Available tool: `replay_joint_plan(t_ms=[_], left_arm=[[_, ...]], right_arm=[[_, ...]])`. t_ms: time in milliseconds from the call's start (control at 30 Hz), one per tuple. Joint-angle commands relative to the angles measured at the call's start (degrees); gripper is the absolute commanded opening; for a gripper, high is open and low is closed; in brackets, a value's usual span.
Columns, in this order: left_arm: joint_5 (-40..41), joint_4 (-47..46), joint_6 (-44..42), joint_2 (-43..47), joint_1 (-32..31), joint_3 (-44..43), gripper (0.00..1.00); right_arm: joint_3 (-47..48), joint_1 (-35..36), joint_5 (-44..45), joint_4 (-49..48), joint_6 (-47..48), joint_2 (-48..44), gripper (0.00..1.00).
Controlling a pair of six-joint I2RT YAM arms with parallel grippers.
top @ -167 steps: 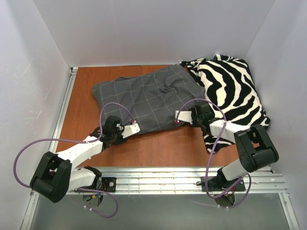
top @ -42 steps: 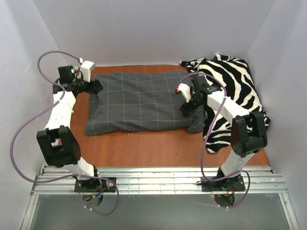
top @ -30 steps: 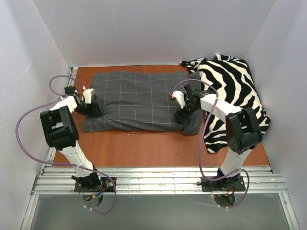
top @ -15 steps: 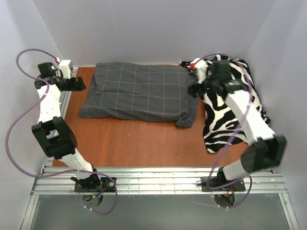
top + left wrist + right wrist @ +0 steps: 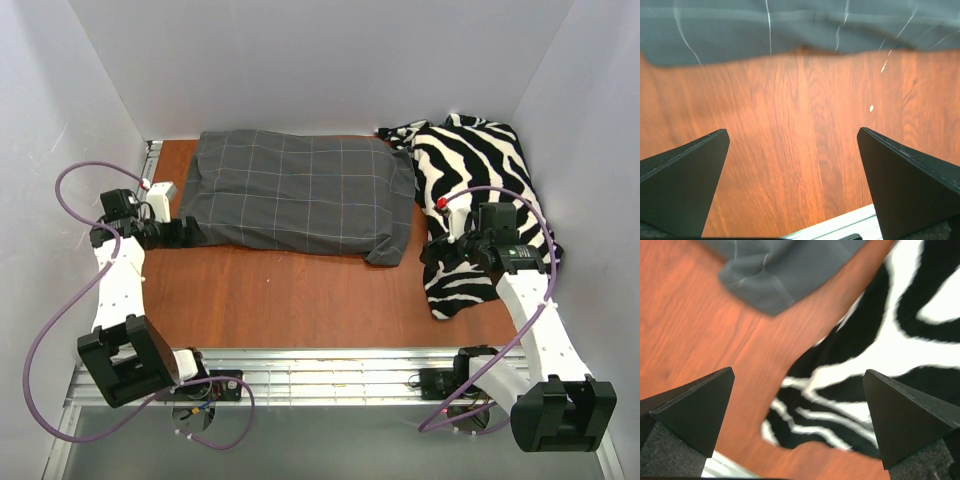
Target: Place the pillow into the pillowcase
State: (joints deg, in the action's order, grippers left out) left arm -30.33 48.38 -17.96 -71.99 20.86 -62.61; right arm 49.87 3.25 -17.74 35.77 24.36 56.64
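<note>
Left gripper [image 5: 185, 233] and right gripper [image 5: 432, 250] just let go and backed off, jaws wide, empty. The dark grey grid-lined cloth pillowcase [image 5: 300, 195] looks stuffed, so probably done.

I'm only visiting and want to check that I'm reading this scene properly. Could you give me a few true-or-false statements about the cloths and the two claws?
1. The dark grey cloth pillowcase with thin light grid lines lies on the reddish-brown wooden table. True.
2. The left gripper is clamped on the pillowcase. False: its jaws stand wide apart and empty, over bare wood beside the pillowcase's edge.
3. The black-and-white zebra-striped fabric lies to the right of the pillowcase. True.
4. The right gripper is lifting the zebra-striped fabric. False: it is open and holds nothing, above that fabric's edge.
</note>
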Motion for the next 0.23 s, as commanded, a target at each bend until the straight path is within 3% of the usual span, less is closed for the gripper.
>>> replay_joint_plan(t_ms=[0, 200], left_arm=[[0.62, -3.37, -1.47, 2.20, -0.12, 3.71, 0.98], [-0.87, -5.31, -1.65, 3.52, -0.12, 5.83, 0.98]], right_arm=[[-0.73, -0.08, -2.03, -2.28, -4.93, -2.42, 0.99], [-1.00, -0.08, -4.15, -3.07, -8.54, -2.24, 0.98]])
